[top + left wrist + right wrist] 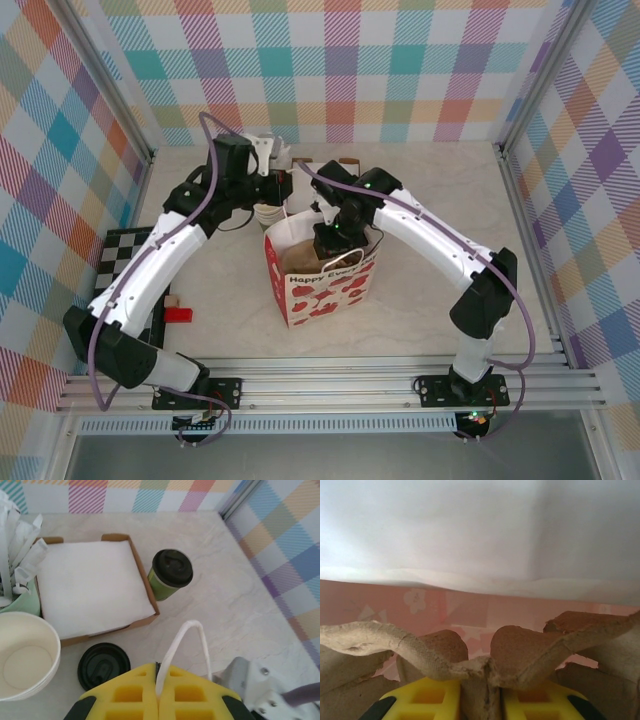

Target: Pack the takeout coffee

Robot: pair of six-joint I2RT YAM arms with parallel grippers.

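Inside the heart-print bag (pixel 320 292), right tool (pixel 479 692) pinches a pulp tray (pixel 520 650); left tool (pixel 159 686) clamps the handle (pixel 193 624).

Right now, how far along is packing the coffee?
Done: the cup tray is in the bag, gripped by the right gripper. In hand: the left gripper is shut on the bag's handle. Left: the lidded coffee cup stands on the table beside the napkins.

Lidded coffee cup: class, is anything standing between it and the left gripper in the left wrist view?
Only the bag's white handle, pinched in the shut left gripper, loops up toward the coffee cup; nothing else stands on the table between them.
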